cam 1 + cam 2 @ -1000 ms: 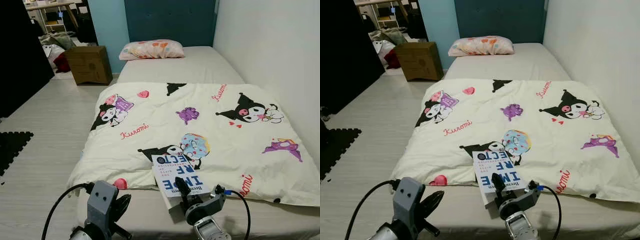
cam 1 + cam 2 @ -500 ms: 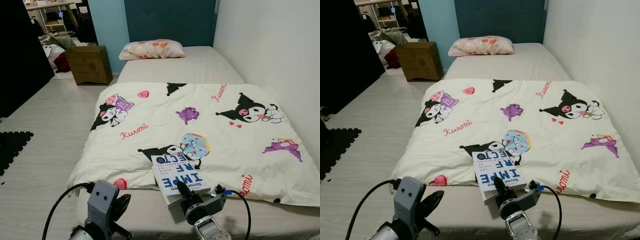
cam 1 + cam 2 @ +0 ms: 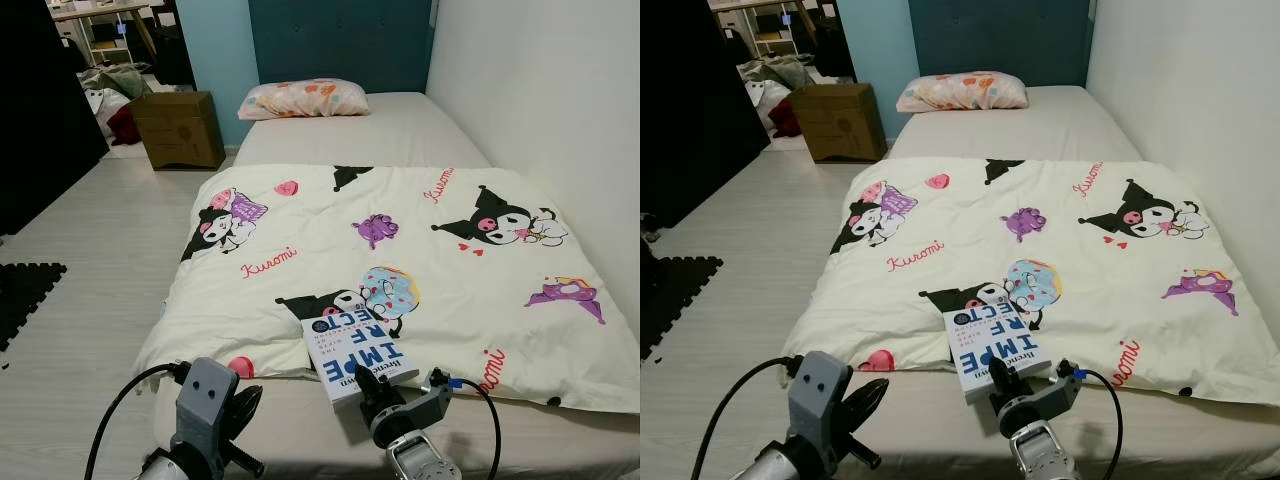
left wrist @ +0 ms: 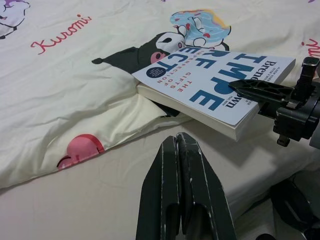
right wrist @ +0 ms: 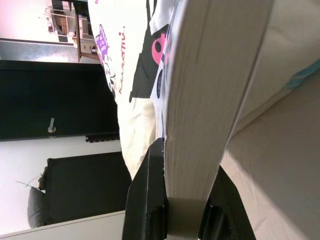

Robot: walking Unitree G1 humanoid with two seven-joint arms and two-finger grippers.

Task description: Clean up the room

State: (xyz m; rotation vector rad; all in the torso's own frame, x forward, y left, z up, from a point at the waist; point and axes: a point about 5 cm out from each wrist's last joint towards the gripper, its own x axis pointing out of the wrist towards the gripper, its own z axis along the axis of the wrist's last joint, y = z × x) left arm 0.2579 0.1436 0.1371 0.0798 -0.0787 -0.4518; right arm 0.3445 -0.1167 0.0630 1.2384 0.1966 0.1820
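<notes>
A home bedroom: single bed (image 3: 400, 125) against a white wall, dark teal headboard (image 3: 340, 45), patterned pillow (image 3: 303, 98), cartoon-print duvet (image 3: 400, 260) spread over the mattress. Pale wood-look floor (image 3: 90, 270), cardboard box (image 3: 178, 128) beside the bed, clothes heap (image 3: 110, 95) and shelving (image 3: 95, 25) beyond.

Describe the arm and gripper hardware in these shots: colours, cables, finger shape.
Left gripper: two long black tapered fingers, on a boxy grey wrist housing with small screw holes and a black cable looping off it. Right gripper: black fingers with ribbed inner edges, a dark grey bracket, a silver wrist, and a black cable ending in a blue connector.
</notes>
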